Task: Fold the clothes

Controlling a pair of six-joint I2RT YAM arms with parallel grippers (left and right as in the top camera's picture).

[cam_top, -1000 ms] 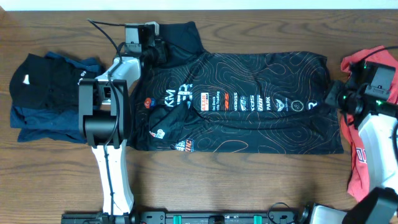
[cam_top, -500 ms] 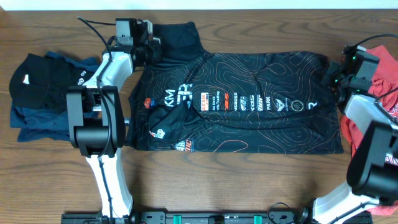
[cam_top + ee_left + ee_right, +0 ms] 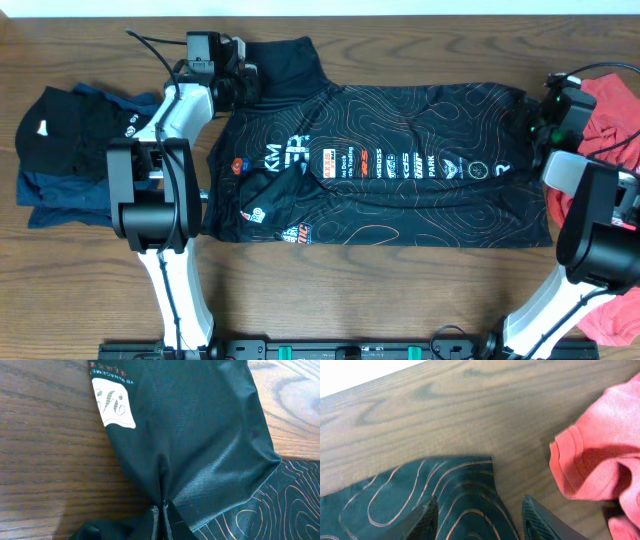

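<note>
Black jersey (image 3: 400, 165), smooth mesh with orange contour lines, pinched by left hand (image 3: 162, 508); right hand (image 3: 482, 517) gapes.

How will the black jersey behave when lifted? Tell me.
Probably floppy: the black jersey gathers into creases where the left gripper pinches it. Likely light and a bit slick, judging by the thin, sheeny weave. Lying limp and flat, it would probably sag when lifted by one edge.

The jersey (image 3: 400, 170) is lying spread across the bench's (image 3: 400, 290) middle. A pile of garments (image 3: 70, 150) is sitting to its left, and the T-shirt (image 3: 612, 108) to its right. The left claw (image 3: 162, 510) is pinching its far-left sleeve, and the right claw (image 3: 480, 505) is straddling its far-right corner.
</note>
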